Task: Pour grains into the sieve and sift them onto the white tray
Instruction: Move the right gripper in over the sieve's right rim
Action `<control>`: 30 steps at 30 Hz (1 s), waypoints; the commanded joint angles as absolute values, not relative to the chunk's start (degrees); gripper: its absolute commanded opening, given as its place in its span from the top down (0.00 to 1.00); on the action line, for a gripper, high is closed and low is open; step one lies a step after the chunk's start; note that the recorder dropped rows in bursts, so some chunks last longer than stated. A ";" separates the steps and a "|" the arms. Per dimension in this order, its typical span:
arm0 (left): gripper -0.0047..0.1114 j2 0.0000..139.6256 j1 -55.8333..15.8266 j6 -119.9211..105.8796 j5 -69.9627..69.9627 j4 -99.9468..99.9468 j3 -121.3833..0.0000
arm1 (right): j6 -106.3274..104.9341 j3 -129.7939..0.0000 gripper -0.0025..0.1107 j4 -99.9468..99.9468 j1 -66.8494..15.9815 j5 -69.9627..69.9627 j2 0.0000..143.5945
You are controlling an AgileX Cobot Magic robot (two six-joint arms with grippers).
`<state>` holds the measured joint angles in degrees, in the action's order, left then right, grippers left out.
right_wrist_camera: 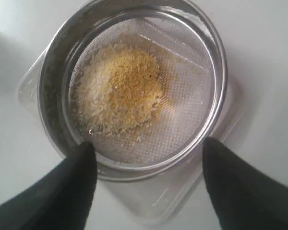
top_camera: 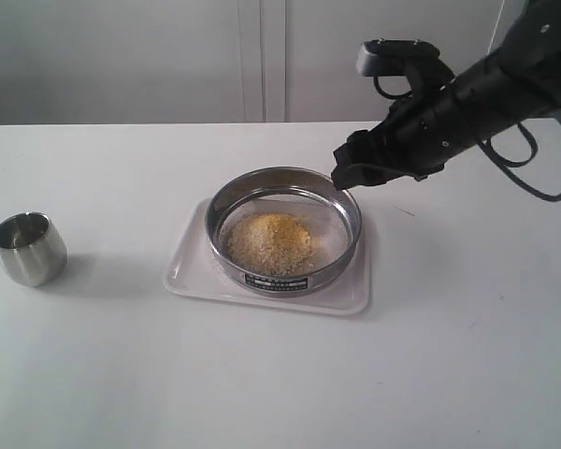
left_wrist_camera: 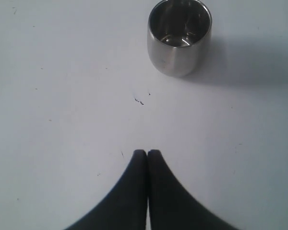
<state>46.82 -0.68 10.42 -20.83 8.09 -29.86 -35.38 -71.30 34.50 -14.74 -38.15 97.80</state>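
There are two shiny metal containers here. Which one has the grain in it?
The wide, shallow sieve on the white tray holds the grains; the small steel cup stands empty.

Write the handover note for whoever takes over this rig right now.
Left gripper: shut, empty, over bare table near the steel cup.
Right gripper: open, on its way to the rim of the sieve, not clamped on it.
The sieve sits on the white tray; the grains lie piled on its mesh.
Done: pouring; the cup stands upright and looks empty.
To do: grip the sieve and sift onto the tray.
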 commanded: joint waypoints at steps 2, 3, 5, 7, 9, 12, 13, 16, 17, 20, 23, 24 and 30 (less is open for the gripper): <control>0.96 46.33 -0.88 10.46 -21.06 7.58 -29.38 | -18.98 -81.76 0.44 14.16 -17.05 -39.47 105.82; 0.96 46.33 -0.88 10.46 -21.06 7.58 -29.38 | -14.30 -84.01 0.44 9.49 -17.49 -40.60 107.39; 0.96 46.33 -0.88 10.46 -21.06 7.58 -29.38 | -9.84 -87.75 0.44 6.63 -17.79 -43.42 110.80; 0.96 46.33 -0.88 10.46 -21.06 7.58 -29.38 | -9.84 -91.05 0.46 7.07 -17.79 -45.34 113.86; 0.96 46.33 -0.88 10.46 -21.06 7.58 -29.38 | -9.11 -93.80 0.47 8.78 -17.79 -46.52 116.68; 0.96 46.33 -0.88 10.46 -21.06 7.69 -29.38 | -8.75 -94.69 0.47 9.36 -17.92 -46.42 118.08; 0.96 46.33 -0.88 10.46 -21.06 7.69 -29.38 | -8.75 -94.69 0.48 9.11 -18.27 -46.19 118.93; 0.96 46.33 -0.88 10.46 -21.06 7.69 -29.38 | -8.75 -94.69 0.48 9.11 -18.27 -46.02 120.93; 0.96 46.33 -0.88 10.46 -21.06 7.69 -29.38 | -8.75 -94.69 0.48 9.11 -18.27 -45.59 121.52; 0.96 46.33 -0.88 10.46 -21.06 7.69 -29.38 | -8.75 -94.69 0.48 9.11 -18.27 -44.64 122.16; 0.96 46.33 -0.88 10.46 -21.06 7.69 -29.38 | -8.75 -94.69 0.48 9.11 -18.27 -43.87 122.89; 0.96 46.33 -0.88 10.46 -21.06 7.69 -29.38 | -8.75 -94.69 0.48 9.11 -18.27 -43.67 123.23; 0.96 46.33 -0.88 10.46 -21.06 7.69 -29.38 | -8.75 -94.69 0.54 9.23 -18.27 -43.50 125.26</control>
<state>46.82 -0.68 10.42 -20.83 8.09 -29.86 -8.96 -94.24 9.03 -18.25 -44.02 124.85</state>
